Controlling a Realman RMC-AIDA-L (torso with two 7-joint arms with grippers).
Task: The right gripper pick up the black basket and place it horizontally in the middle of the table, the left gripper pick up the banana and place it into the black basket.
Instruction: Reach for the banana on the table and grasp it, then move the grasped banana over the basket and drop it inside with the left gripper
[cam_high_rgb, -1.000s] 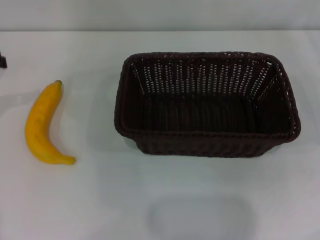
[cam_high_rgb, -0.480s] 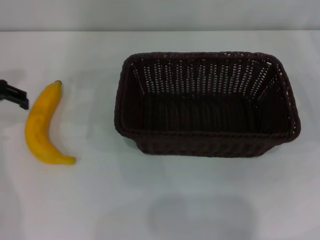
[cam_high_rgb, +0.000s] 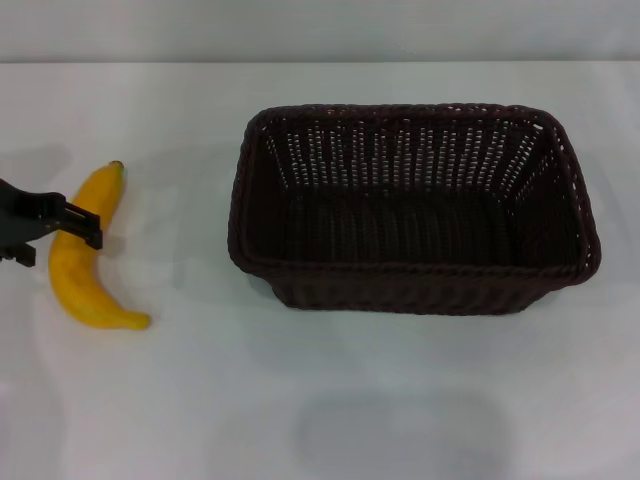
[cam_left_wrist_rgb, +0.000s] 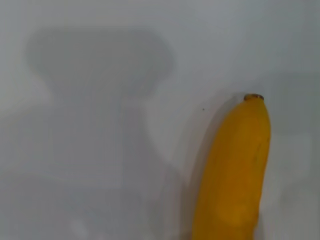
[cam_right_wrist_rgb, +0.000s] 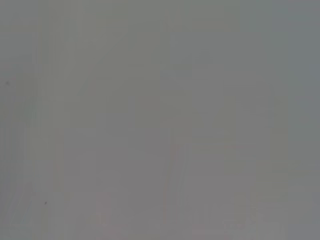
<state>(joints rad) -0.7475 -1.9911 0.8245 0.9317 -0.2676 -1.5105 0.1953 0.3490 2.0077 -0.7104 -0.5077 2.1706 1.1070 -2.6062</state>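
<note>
left claw (cam_high_rgb: 55, 232) over banana (cam_high_rgb: 82, 250) middle, seemingly open, holding nothing | black basket (cam_high_rgb: 415, 205) apart, upright

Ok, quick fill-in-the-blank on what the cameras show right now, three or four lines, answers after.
1. The banana lies on the table to the robot's ____ of the black basket.
2. The black basket holds ____.
3. The left gripper reaches in over the ____.
4. The gripper absent from every view is the ____ one.

Missing words: left; nothing; banana; right
</note>
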